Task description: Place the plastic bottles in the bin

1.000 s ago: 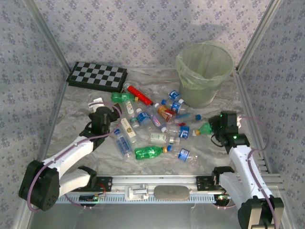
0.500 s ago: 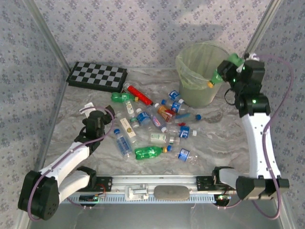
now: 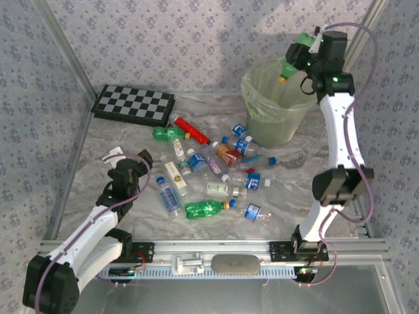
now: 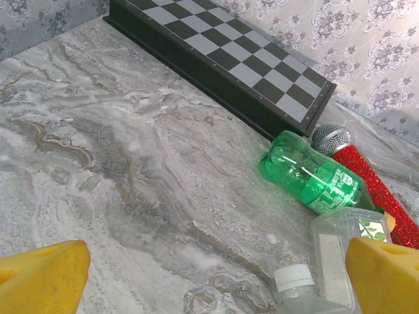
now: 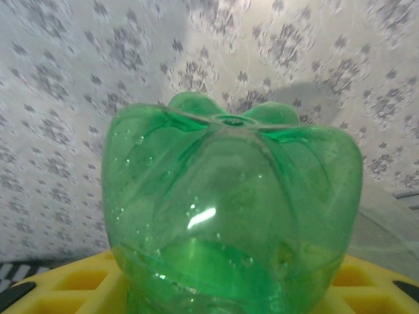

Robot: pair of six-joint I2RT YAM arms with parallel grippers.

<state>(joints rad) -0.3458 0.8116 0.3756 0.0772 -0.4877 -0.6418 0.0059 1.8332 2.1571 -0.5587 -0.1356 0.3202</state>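
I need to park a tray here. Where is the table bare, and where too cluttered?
Bare marble lies along the left edge, between the checkerboard and the left gripper, and at the near right, between the bin and the right arm's base. The middle is crowded: the plastic bottles lie scattered from the checkerboard's corner to the bin's foot.

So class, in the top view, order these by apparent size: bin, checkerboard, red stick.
Largest: the bin.
Next: the checkerboard.
Smallest by far: the red stick.
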